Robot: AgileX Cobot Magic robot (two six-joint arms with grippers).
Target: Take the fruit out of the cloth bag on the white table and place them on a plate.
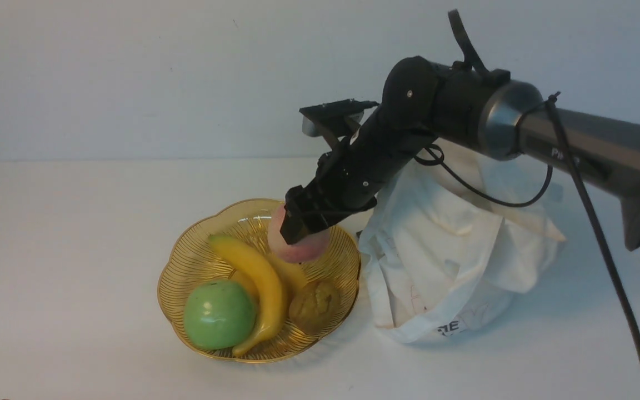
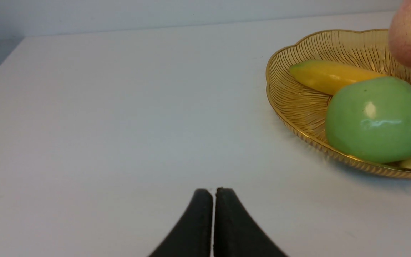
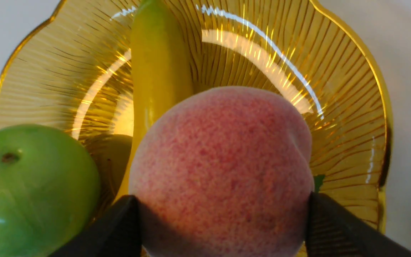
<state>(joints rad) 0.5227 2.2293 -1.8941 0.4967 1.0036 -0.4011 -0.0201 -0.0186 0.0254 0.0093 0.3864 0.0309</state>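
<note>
The left claw (image 2: pixel 212 194) is closed and empty above the desk (image 1: pixel 64 250). A green apple (image 1: pixel 219 314) and a banana (image 1: pixel 261 278) crowd the plate (image 1: pixel 186 261). Behind them the right claw (image 1: pixel 296 229) grips the peach (image 3: pixel 223 171) over the banana. Released here, the peach could roll off the banana and over the rim toward the cloth bag (image 1: pixel 448 261).

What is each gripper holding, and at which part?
The right gripper holds the peach by its two opposite sides, over the plate. The left gripper is shut and holds nothing.
</note>
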